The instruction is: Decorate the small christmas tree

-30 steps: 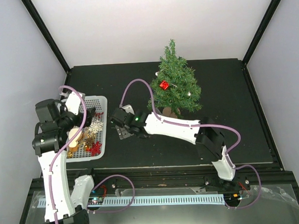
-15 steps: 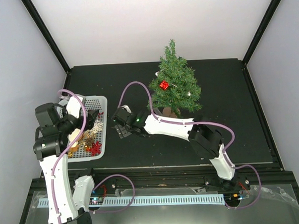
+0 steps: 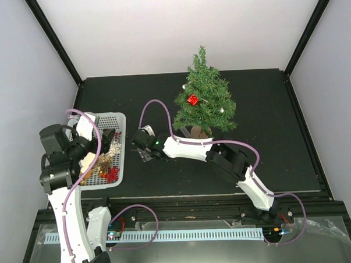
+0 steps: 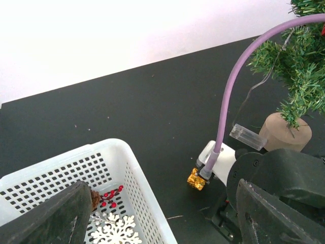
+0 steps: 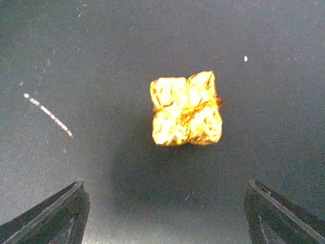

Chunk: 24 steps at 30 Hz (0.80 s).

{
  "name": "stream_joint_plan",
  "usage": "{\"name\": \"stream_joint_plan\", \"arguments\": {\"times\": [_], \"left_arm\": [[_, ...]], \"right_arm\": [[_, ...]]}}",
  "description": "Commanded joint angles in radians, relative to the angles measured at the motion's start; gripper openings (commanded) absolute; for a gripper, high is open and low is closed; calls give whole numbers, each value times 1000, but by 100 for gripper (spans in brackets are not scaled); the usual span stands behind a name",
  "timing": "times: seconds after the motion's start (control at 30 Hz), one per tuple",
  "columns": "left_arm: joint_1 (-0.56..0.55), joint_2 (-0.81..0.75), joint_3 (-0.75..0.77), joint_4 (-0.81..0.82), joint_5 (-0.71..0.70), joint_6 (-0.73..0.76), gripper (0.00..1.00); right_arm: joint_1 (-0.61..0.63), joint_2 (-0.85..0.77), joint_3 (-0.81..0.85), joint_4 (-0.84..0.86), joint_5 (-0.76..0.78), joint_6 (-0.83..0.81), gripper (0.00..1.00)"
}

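The small christmas tree [image 3: 204, 101] stands at the back middle on its tan stump [image 3: 197, 131], with a red gift ornament [image 3: 192, 100] hung on it. Its branches [image 4: 299, 66] and stump [image 4: 284, 133] show in the left wrist view. A gold foil gift ornament [image 5: 187, 108] lies on the black table, just right of the basket [image 4: 196, 179]. My right gripper [image 5: 167, 218] is open and hovers right over it, fingers wide apart and short of it; from above it is left of the tree [image 3: 142, 149]. My left gripper [image 4: 162, 223] is open and empty above the basket's right side [image 3: 100, 147].
A white perforated basket [image 3: 118, 117] at the left holds a white snowflake [image 4: 117, 231], red berries [image 4: 109, 197], a pine cone [image 4: 94, 199] and more ornaments. The right arm's purple cable [image 4: 228, 101] arches between the basket and the tree. Black frame posts stand at the back corners.
My right arm has folded its elbow leftward and its gripper has settled over the gold ornament. My left arm has drawn back a little toward the near edge.
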Motion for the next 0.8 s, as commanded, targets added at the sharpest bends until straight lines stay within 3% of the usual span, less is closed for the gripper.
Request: {"name": "stream_joint_plan", "arguments": {"times": [0.0,0.37,0.77], "left_arm": [[12,-8,-8,26,34,-14,79],[18,-5,-22,34,67,-4,79],[19,3,-25,32,82,-3,80]], "right_arm": [[-24,31,48,60,42,-18,82],[-61,131,146,80,4,-47,79],[-63,88,100,51,-10,-22,41]]}}
